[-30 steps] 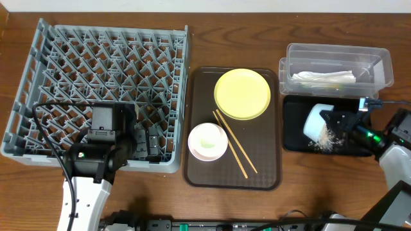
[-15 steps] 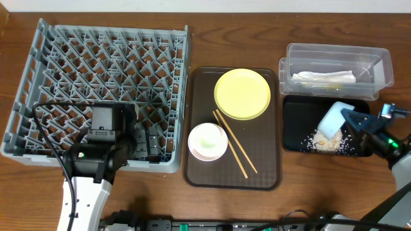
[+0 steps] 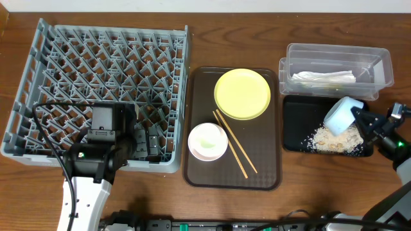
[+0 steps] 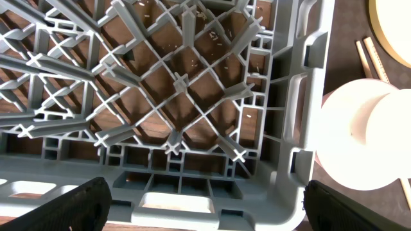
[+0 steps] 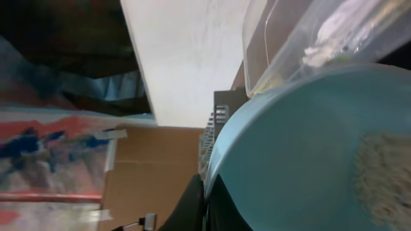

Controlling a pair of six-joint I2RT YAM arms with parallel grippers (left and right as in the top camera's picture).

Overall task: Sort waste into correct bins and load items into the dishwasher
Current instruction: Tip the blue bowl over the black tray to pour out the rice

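The big grey plastic dish rack [image 3: 96, 70] with upright pegs is sitting on my left. My left gripper [image 4: 205, 196] is hanging over its near corner with its jaws wide apart, holding nothing.

The brown serving tray [image 3: 199, 160] is lying in the middle. It is carrying the round yellow plate [image 3: 242, 94], the whitish bowl [image 3: 207, 141] and the two thin wooden chopsticks [image 3: 234, 151].

On my right, the clear plastic tub [image 3: 379, 64] is holding the crumpled white paper napkin [image 3: 323, 77]. Just in front of it, the shallow black tray [image 3: 295, 122] is catching the white-beige crumbs [image 3: 332, 139].

My right gripper [image 3: 359, 119] is pinching the rim of the light blue bowl [image 3: 338, 115] and tipping it over the black tray.

I am thinking this is the emptying step. A patch of crumbs [image 5: 385, 173] is sticking inside the bowl. To do it well, I am planning to tip the bowl more and shake it softly. I am minding the near edge of the tray, because crumbs could be falling onto the table there. I am squeezing the rim tight so the bowl is not slipping.
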